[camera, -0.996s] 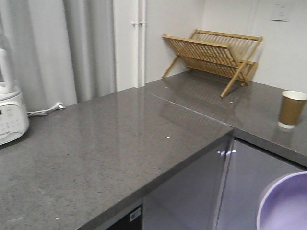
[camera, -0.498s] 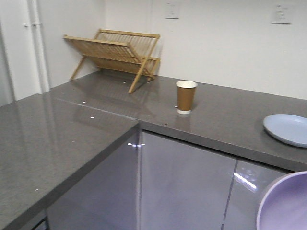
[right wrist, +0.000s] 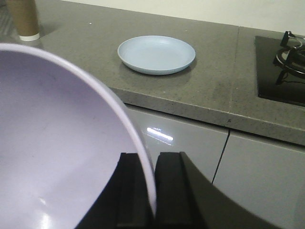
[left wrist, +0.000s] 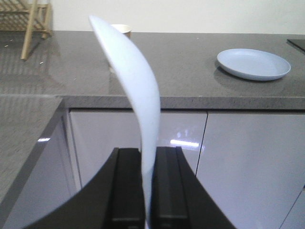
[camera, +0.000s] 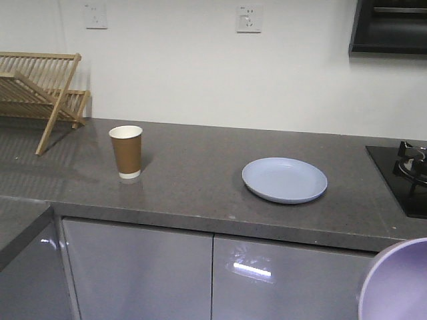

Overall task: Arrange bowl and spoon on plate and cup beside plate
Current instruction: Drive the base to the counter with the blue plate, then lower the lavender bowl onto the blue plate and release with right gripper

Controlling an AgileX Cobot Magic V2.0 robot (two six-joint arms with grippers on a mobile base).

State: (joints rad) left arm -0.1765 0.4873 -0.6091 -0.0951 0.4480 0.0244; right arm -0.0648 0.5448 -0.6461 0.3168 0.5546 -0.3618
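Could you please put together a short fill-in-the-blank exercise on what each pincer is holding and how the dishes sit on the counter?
1. The left pincer is shut on the pale blue ____.
2. The right pincer is clamped on the rim of the lavender ____.
3. In the front-facing view, the cup stands on the counter to the ____ of the plate.

Missing words: spoon; bowl; left.
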